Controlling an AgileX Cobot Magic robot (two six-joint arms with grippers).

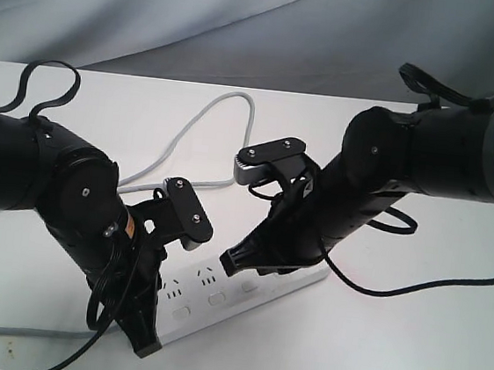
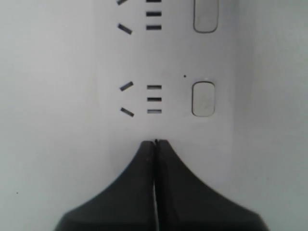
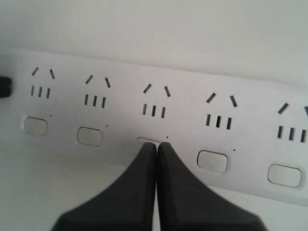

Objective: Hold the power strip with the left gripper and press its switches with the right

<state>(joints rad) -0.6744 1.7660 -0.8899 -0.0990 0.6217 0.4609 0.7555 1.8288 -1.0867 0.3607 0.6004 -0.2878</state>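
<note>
Right pincer point(image 3: 156, 146) covers the middle switch point(image 3: 146, 141), left pincer point(image 2: 155, 142) one power strip point(image 3: 192, 86) end; four switches point(image 3: 212, 160) lie uncovered.

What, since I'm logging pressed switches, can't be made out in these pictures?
- Right wrist view: the black right gripper, jaws shut, covers most of the small white middle switch; pressed or not is unclear.
- Exterior view: both arms hide much of the long white plastic power strip.
- Left wrist view: whether the black left gripper touches the strip is unclear; edges crop the strip.
- Grey cable: plug in no view.
</note>
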